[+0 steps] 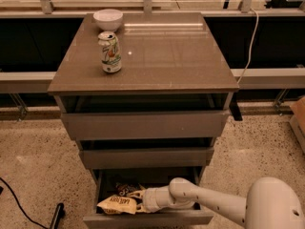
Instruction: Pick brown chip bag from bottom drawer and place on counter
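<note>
The brown chip bag [116, 204], with its cream "LATE JULY" end facing front, lies in the left part of the open bottom drawer [147, 219]. My gripper [137, 199] reaches into the drawer from the right on the white arm and is right at the bag's right end, touching or overlapping it. The counter [162, 51] is the glossy grey-brown top of the cabinet, well above the gripper.
A white-and-green drink can [110, 52] and a white bowl [108, 19] stand on the counter's left and back-left. The two upper grey drawers [145, 124] stick out slightly above the bottom one. A black cable [19, 205] lies on the speckled floor to the left.
</note>
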{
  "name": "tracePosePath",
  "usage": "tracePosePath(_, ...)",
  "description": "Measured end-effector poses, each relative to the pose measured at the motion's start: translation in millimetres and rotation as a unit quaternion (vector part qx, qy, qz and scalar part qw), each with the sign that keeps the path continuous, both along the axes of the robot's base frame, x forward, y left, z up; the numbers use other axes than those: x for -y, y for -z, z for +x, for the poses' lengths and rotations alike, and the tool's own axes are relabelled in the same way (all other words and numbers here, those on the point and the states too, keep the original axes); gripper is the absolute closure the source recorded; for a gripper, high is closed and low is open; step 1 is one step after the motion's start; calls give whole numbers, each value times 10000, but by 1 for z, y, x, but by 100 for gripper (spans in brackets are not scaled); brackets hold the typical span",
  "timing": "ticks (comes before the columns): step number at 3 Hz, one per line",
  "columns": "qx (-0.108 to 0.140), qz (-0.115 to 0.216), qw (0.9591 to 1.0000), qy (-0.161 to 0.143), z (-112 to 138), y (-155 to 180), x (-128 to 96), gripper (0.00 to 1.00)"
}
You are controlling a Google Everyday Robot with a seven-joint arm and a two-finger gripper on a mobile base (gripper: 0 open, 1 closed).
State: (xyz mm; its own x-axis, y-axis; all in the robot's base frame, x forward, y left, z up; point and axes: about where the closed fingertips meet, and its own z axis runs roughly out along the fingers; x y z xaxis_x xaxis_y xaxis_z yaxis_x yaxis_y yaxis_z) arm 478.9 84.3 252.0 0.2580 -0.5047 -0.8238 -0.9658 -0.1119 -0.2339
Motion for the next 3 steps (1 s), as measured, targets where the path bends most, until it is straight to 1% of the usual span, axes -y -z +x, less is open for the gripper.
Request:
tracePosePath(1, 112, 606, 9978, 264, 6, -33, 6, 91)
tracePosePath(2, 350, 1262, 9903, 472, 14, -103, 23, 100)
tracePosePath(3, 750, 1562, 9844, 296, 7, -178, 42, 100)
